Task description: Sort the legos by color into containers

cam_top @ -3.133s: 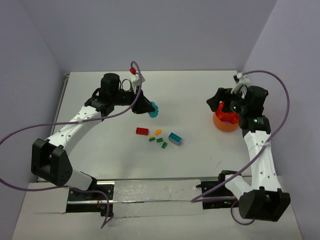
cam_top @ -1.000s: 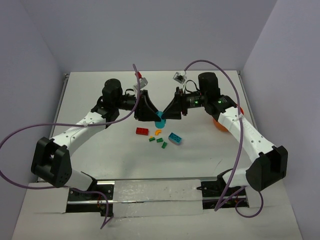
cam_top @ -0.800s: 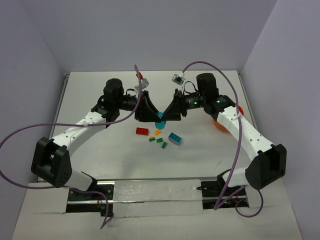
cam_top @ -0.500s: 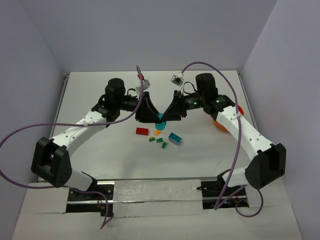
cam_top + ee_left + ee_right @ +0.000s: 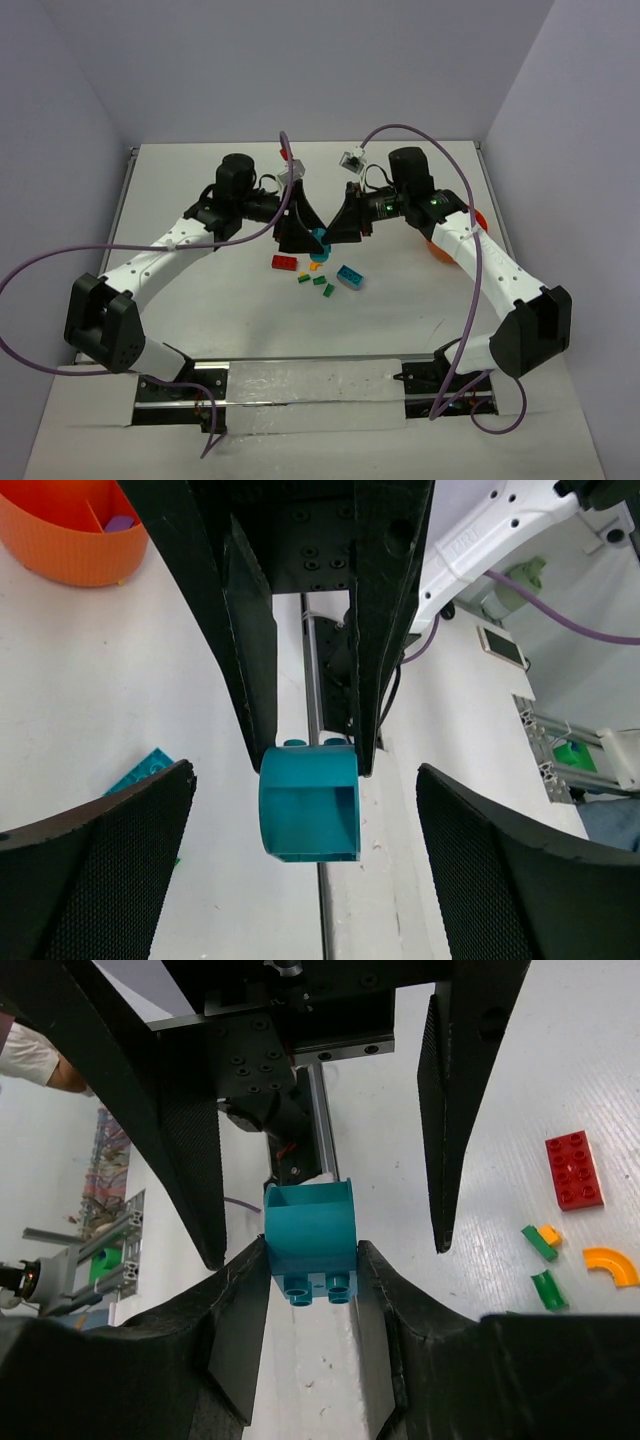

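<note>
Right tool (image 5: 308, 1260) clamped on teal brick (image 5: 309, 1225); left tool (image 5: 305, 780) spread apart, flanking it. Orange bowl (image 5: 434, 248) sits frame right, nearer right arm.

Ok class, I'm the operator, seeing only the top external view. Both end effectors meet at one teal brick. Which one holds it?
Observer: The right end effector; its wrist view shows its fingers clamped on both sides of the teal brick.
Operator: And the left?
Observer: The left end effector is wide open, its pads clear of the brick.
Operator: Anything in the bowl?
Observer: Left wrist view shows a purple piece in one compartment of the orange bowl.
</note>
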Controlling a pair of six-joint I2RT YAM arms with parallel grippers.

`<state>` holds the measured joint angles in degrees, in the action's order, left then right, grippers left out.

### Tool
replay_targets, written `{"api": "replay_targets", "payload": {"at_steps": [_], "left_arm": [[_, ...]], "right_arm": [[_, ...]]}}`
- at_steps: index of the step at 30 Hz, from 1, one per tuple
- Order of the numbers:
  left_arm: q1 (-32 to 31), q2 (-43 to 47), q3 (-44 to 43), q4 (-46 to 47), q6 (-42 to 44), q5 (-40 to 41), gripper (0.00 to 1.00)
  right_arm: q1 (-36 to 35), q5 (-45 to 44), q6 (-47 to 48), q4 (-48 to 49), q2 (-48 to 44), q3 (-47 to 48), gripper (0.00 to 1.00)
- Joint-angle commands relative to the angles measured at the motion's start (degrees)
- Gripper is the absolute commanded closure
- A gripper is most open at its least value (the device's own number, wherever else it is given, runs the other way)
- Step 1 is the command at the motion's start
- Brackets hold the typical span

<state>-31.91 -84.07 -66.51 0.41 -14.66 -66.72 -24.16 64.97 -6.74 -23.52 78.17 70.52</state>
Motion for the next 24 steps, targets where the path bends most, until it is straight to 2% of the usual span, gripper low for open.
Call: {"api": "replay_targets", "payload": {"at_steps": [1,8,13,17,21,24], "left_arm": [[0.1,0.4,-2.7,-5.3,5.5,2.0,0.01],[5.0,2.9,-0.7,-5.5,5.9,4.9,0.01],[12.5,6.4,0.8,-4.5,6.4,10.7,0.01],[13.9,8.0,0.5,-7.9,11.6,21.1,0.01],[13.9,8.2,1.3,-7.6,12.1,29.3,0.01],[13.8,8.0,2.0,-6.8,11.7,32.1,0.01]], "right_arm": [[0.7,-0.8,1.2,0.0,-0.5,1.9,1.00],[5.6,-3.5,4.1,-2.3,-1.3,0.7,1.00],[16.7,-6.7,8.1,-4.1,-3.9,-0.8,1.00],[28.9,-14.9,11.7,-2.1,-9.7,-4.8,1.00],[38.6,-26.0,12.1,5.2,-16.8,-10.8,1.00],[42.3,-34.2,12.8,9.3,-20.1,-14.8,1.00]]}}
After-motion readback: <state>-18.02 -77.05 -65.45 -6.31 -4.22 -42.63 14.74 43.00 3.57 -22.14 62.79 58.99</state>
